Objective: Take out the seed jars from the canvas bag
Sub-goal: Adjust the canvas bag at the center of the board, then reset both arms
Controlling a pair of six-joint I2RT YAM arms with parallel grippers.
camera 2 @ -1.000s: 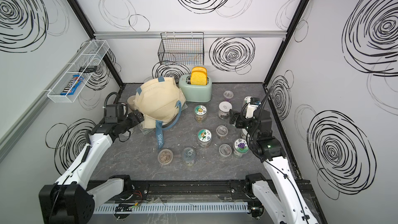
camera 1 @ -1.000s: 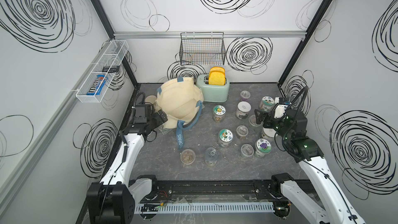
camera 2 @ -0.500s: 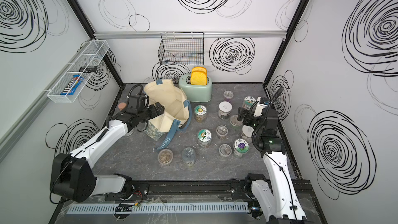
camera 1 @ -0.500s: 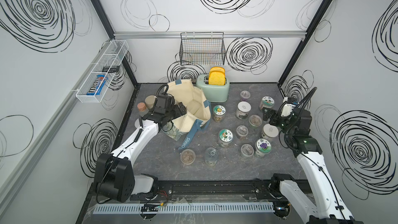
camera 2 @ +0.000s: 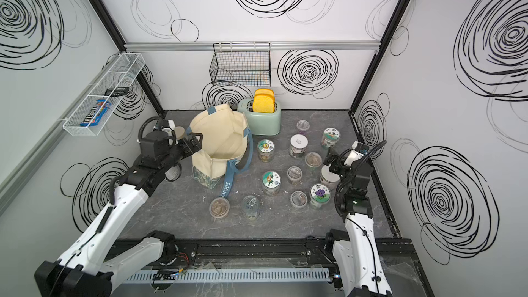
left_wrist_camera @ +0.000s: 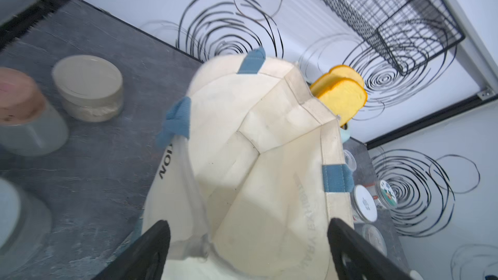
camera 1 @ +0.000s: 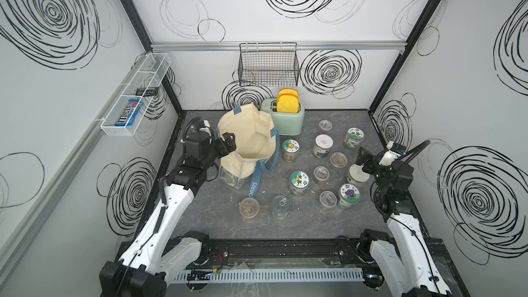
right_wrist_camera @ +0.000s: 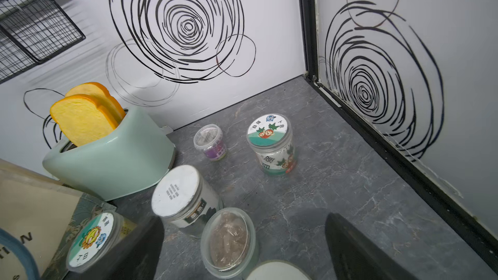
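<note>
Clock directions are read on the top views, with 12 o'clock at the back wall.

The left jaws stand wide apart and hold nothing. They sit at the 9 o'clock rim of the cream canvas bag (camera 1: 237,164). In the left wrist view the bag's open mouth lies between the two black fingers (left_wrist_camera: 140,254); whether either finger touches the cloth cannot be told. The right jaws are also spread wide and empty, poised above a clear jar with a plain white lid (camera 1: 357,173) at the 3 o'clock edge of the grey stone-patterned surface (camera 1: 217,224).

The bag stands upright at about 11 o'clock on the surface, mouth open. Its blue strap with white lettering (camera 1: 255,187) hangs down the front toward 6 o'clock and reaches the surface. A dozen small clear seed jars (camera 1: 299,181) stand upright outside the bag, spread from its 3 o'clock to its 6 o'clock. Some have flower-print lids, some white, some clear, and one has a metal pull-tab (camera 1: 281,205).

Just beside the bag at 1 o'clock is a mint-green toaster (camera 1: 288,122) holding two yellow toast slices (camera 1: 287,102). At the bag's 9 o'clock, a wide jar with a tan lid (left_wrist_camera: 87,82) stands near a frosted jar with a pinkish lid (left_wrist_camera: 21,95). A black wire basket (camera 1: 268,67) hangs on the back wall.
</note>
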